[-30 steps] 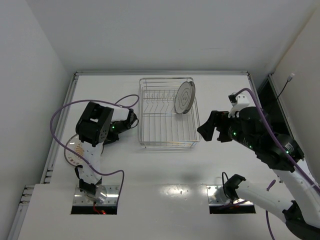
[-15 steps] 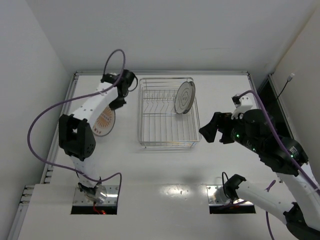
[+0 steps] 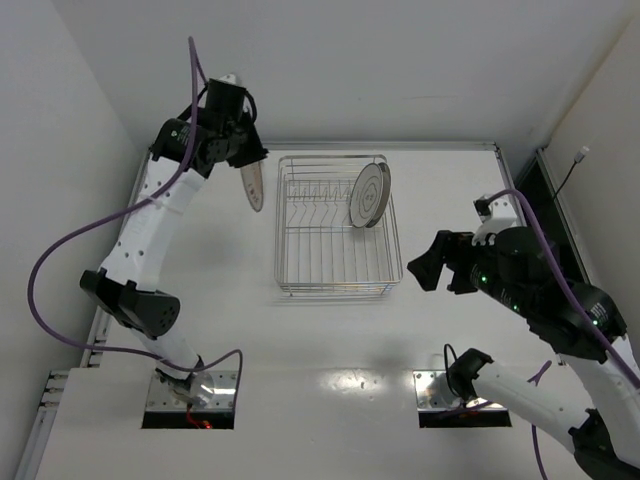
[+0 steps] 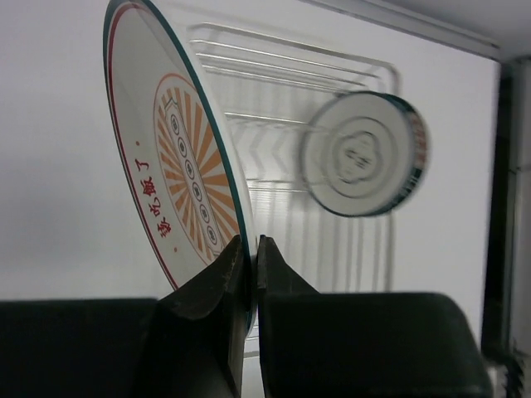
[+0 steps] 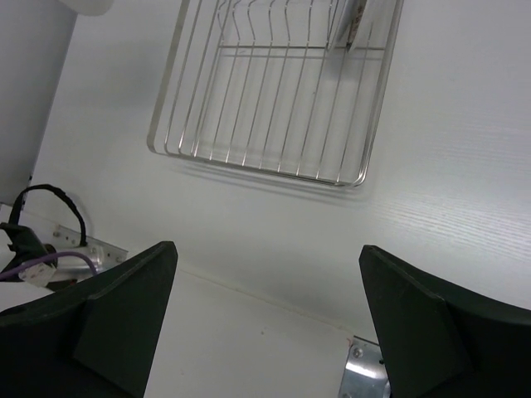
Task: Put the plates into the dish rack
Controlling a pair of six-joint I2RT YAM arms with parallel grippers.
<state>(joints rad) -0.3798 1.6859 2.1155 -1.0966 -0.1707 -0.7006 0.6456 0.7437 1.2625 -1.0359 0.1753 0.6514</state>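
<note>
step in hand: transfer to the dish rack (image 3: 338, 292). left gripper (image 4: 251, 249) pinches the sunburst plate (image 4: 178, 157) by its rim, raised on edge near the counter's far left corner, beside the rack at the far edge. two plates stand racked. next — align with a free slot, then lower. right gripper (image 5: 265, 282) spread wide, empty. white counter (image 3: 330, 350), bare white walls (image 3: 300, 70).

A white table (image 3: 330, 340) lies between 2 white walls (image 3: 60, 130), a thin black cable (image 3: 570, 175) on the right one.
</note>
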